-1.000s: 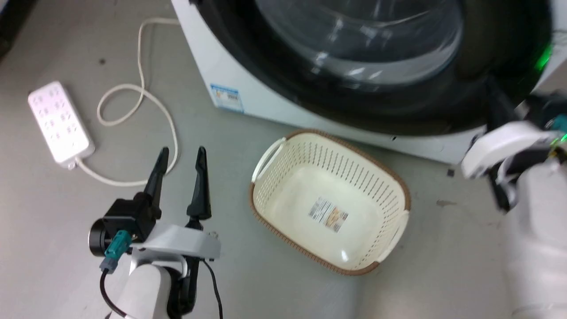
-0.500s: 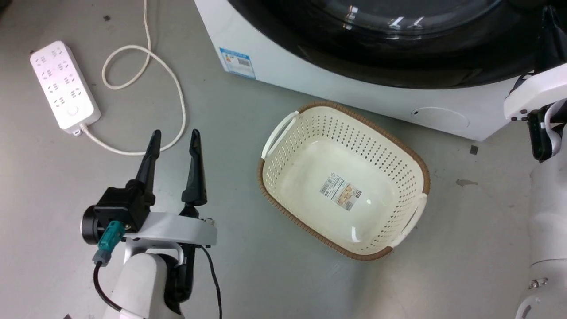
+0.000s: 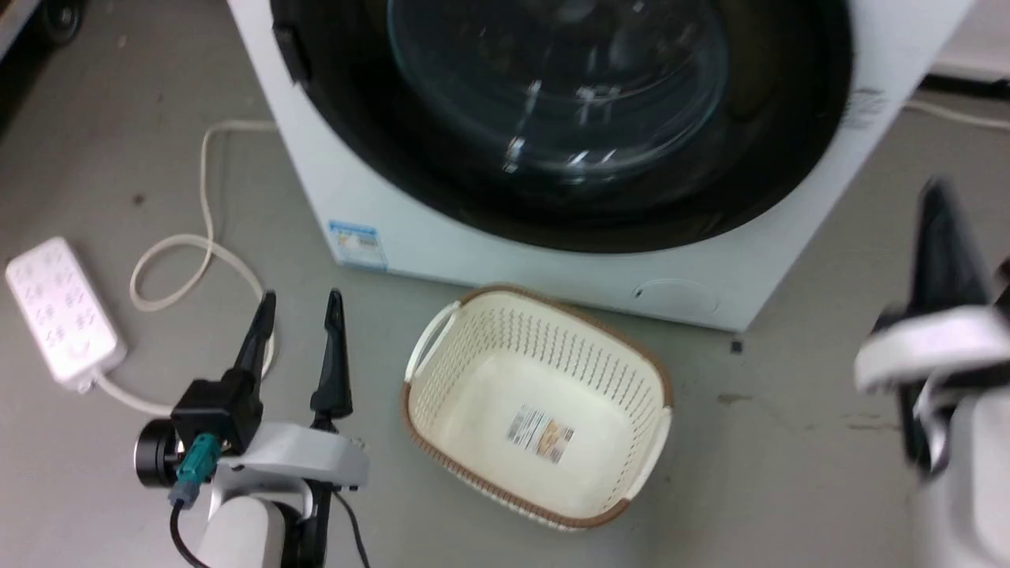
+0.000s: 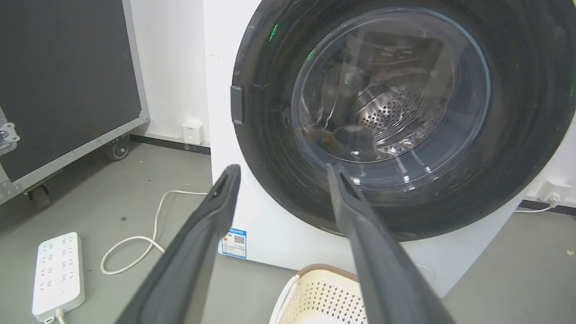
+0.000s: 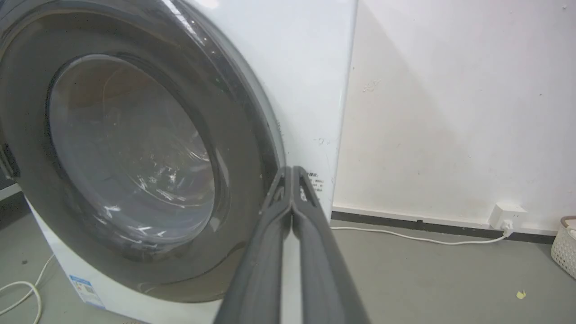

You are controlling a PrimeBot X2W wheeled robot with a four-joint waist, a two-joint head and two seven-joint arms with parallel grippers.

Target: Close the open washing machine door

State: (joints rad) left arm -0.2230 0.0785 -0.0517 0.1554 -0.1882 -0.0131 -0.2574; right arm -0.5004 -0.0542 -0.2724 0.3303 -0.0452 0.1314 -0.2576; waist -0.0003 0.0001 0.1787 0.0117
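Glossy black-rimmed door [image 4: 396, 103] w/ bulging glass; L tool [image 4: 283, 168] spread, empty; R tool [image 5: 291, 171] pinched, empty.

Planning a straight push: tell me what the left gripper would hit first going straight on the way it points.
Probably the large round black-rimmed washing machine door, on its lower-left rim: the left gripper, jaws open, aims there. Depth is unclear.
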